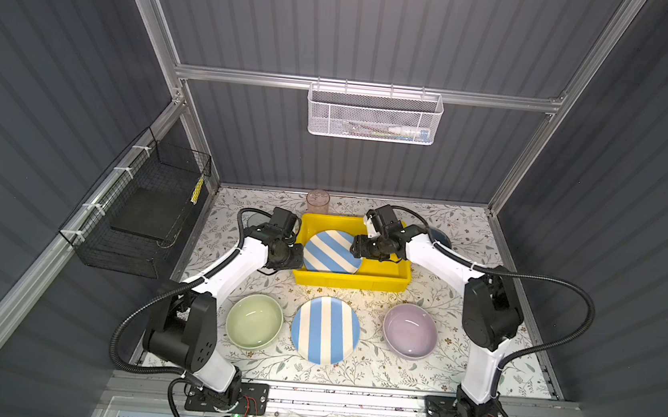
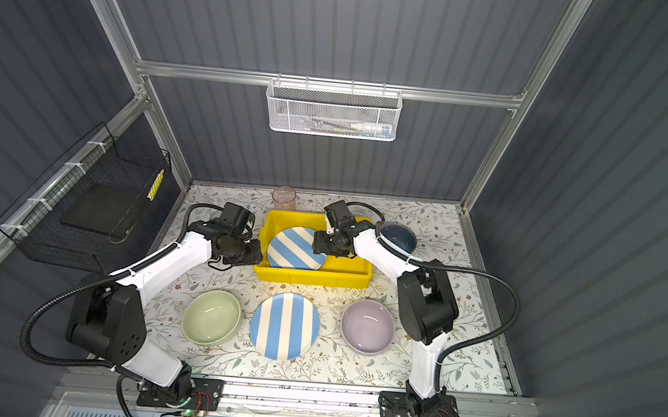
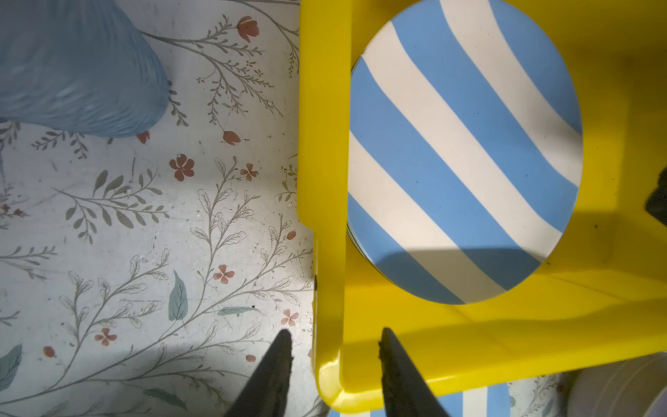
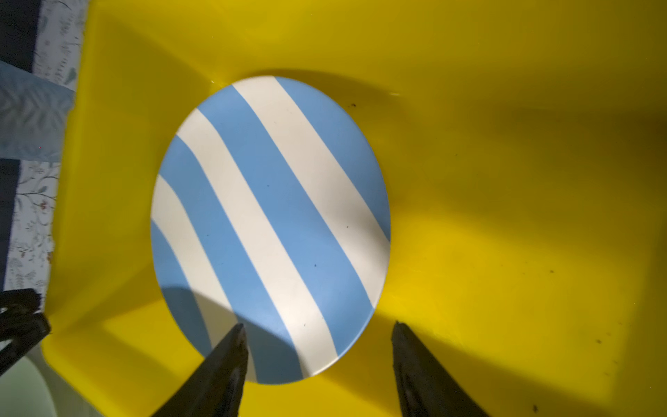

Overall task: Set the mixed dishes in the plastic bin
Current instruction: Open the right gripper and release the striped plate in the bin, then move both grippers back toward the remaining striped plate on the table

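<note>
The yellow plastic bin stands at the middle back of the table. A blue-white striped plate lies in its left half. My left gripper is open and straddles the bin's left rim, one finger outside and one inside, with a gap on both sides. My right gripper hangs open over the plate's right edge, holding nothing. In front of the bin sit a pale green bowl, a second striped plate and a lilac bowl. A pinkish tumbler stands behind the bin.
A dark blue bowl sits behind my right arm. A bluish tumbler stands left of the bin, mostly hidden by my left arm in both top views. A white mesh basket hangs on the back wall, a black wire basket on the left wall.
</note>
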